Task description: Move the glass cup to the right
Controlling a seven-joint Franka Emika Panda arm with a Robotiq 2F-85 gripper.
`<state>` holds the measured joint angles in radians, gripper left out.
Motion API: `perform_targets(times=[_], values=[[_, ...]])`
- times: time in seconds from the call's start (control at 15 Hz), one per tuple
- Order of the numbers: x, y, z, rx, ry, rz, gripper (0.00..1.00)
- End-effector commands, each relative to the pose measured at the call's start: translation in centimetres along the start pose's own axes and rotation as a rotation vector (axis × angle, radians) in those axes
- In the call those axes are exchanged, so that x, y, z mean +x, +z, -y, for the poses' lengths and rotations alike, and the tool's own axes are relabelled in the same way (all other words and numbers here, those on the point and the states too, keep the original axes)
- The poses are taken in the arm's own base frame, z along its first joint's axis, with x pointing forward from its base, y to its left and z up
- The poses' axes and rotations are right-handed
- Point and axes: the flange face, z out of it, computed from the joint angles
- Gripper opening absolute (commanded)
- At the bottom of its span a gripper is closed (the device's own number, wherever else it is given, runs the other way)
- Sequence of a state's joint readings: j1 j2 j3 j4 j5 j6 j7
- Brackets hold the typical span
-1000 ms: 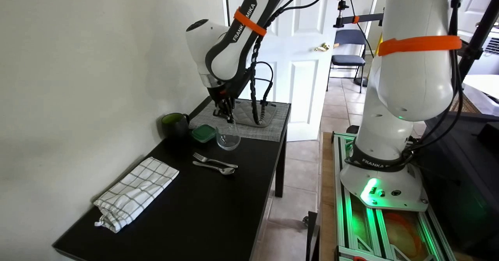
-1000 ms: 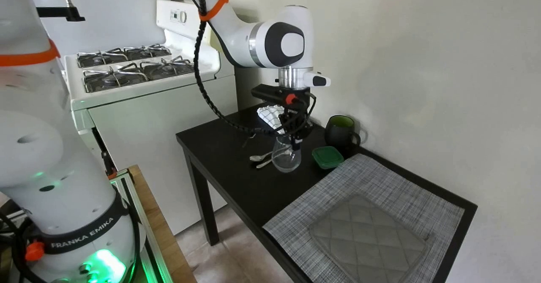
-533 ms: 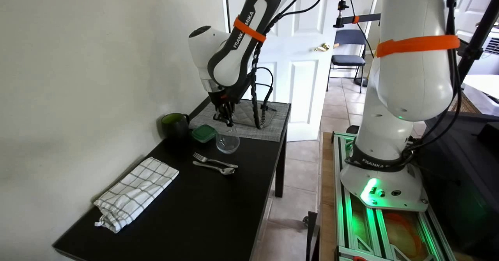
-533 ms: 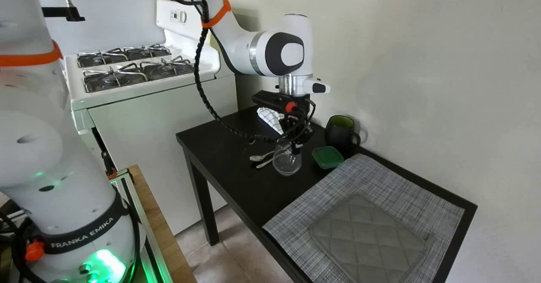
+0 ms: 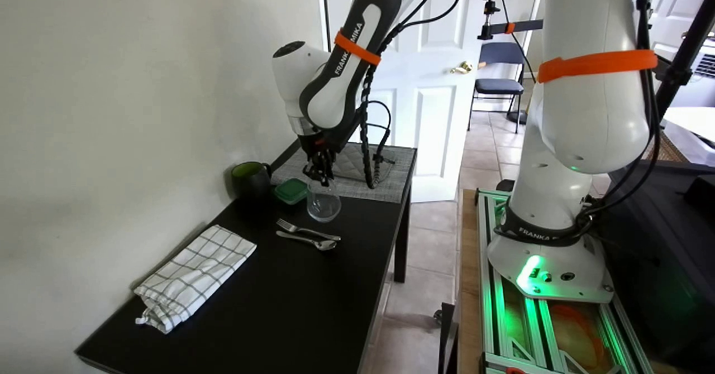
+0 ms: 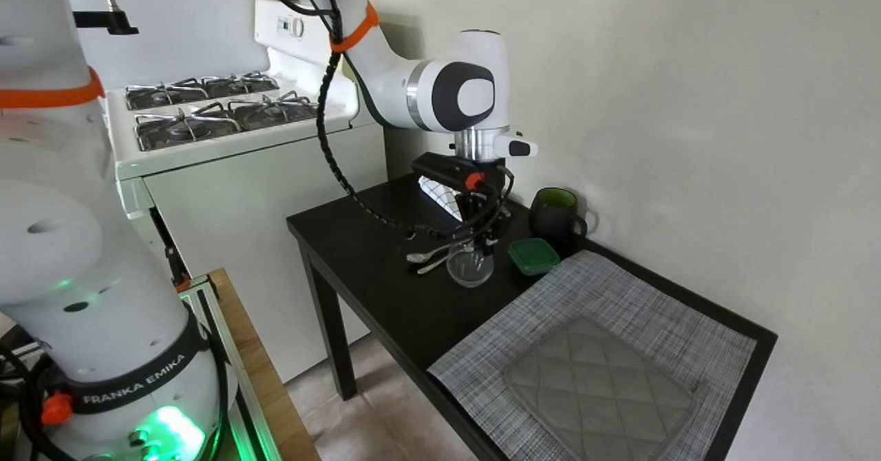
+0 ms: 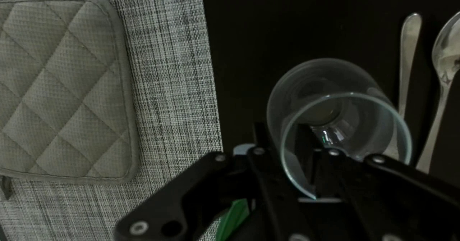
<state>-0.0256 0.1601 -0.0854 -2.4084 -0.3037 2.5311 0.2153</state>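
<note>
While I'm peering down through the wrist view, the gripper [image 7: 283, 135] is straddling one side of the clear glass cup [image 7: 345, 122], a finger sitting outside the glass and a finger showing inside the rim. Those fingers are standing only a narrow gap apart, and whether they're pressing the glass I cannot tell. In both exterior views the cup is showing roughly upright over the black table [image 5: 268, 318], just beside the green-lidded container [image 6: 534, 256]; I'm unable to tell if its base is touching the tabletop. It's sitting between the gray woven placemat [image 6: 661, 323] and the metal fork [image 5: 307, 230] and spoon [image 5: 325, 245], which are lying side by side. The quilted gray pad [image 6: 599, 385] is resting on the placemat, the dark mug [image 6: 550, 220] is standing near the wall [image 5: 139, 111], and the checked dish towel [image 5: 195, 273] is lying along that wall, well apart from the cup.
</note>
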Motion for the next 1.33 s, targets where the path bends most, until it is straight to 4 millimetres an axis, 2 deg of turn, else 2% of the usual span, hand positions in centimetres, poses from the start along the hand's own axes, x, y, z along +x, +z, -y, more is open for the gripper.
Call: perform_targets(times=[0.0,0.2,0.4,0.93,1.2,1.27], values=[[-0.2,0.0,-0.2,0.001,0.011,-0.019,0.59],[-0.3,-1.2,-0.3,0.003,0.012,-0.030,0.83],[-0.5,-3.4,-0.4,0.003,0.017,-0.044,1.00],[-1.6,-11.4,-0.6,0.014,0.025,-0.122,1.00],[-2.4,-13.4,-0.3,0.037,0.044,-0.111,1.00],[-1.1,-13.0,-0.6,0.014,0.038,-0.131,1.00]])
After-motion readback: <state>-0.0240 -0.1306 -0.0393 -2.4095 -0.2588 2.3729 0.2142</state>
